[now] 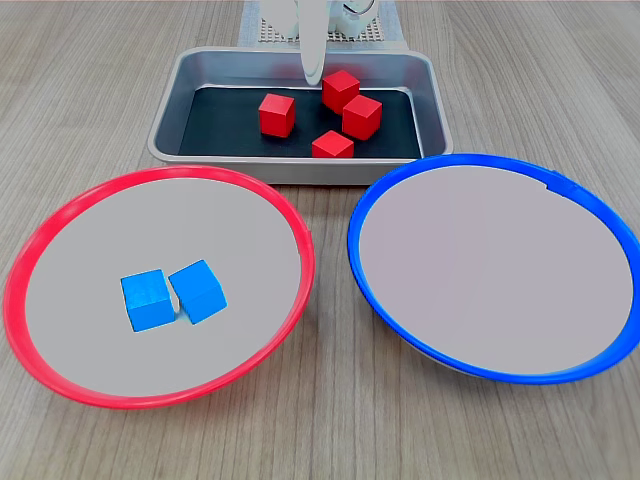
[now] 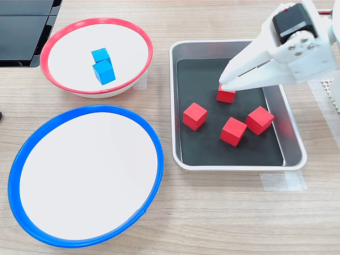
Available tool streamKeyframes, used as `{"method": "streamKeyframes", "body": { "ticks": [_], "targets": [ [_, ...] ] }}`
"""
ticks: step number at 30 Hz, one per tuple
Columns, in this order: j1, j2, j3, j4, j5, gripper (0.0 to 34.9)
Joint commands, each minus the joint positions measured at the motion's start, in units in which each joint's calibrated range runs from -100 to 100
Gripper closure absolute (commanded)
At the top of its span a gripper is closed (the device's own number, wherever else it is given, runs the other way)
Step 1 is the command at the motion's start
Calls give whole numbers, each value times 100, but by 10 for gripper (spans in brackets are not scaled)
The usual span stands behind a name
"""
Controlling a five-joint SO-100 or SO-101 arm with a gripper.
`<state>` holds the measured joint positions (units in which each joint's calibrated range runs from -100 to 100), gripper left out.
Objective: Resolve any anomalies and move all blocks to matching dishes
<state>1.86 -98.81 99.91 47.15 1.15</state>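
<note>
Anomaly noted: two bright blue cubes [image 1: 172, 296] lie in the red-rimmed round bowl [image 1: 60, 240]; the blue-rimmed round bowl [image 1: 590, 215] holds nothing. Four red cubes [image 2: 234, 130] sit in the silver metal tray [image 2: 172, 106]. The white gripper [image 2: 227, 85] hangs over the farthest red cube [image 2: 225, 96], jaws near together; whether they grip it cannot be told. Step in hand, by judgement: picking a red cube. Next: a secure grasp, then a lift.

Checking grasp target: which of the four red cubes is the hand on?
The hand is at the red cube nearest the tray's back wall in the first exterior view; its fingertips overlap that cube. The other three lie clear of it.
</note>
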Motion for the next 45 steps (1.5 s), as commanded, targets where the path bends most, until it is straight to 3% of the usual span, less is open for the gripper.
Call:
{"method": "streamKeyframes", "body": {
  "ticks": [1,41,45],
  "targets": [
    [-12,-26,9,19,-10,346],
    [-49,-26,9,28,0,346],
    [-40,1024,-628,-294,464,346]
  ]
}}
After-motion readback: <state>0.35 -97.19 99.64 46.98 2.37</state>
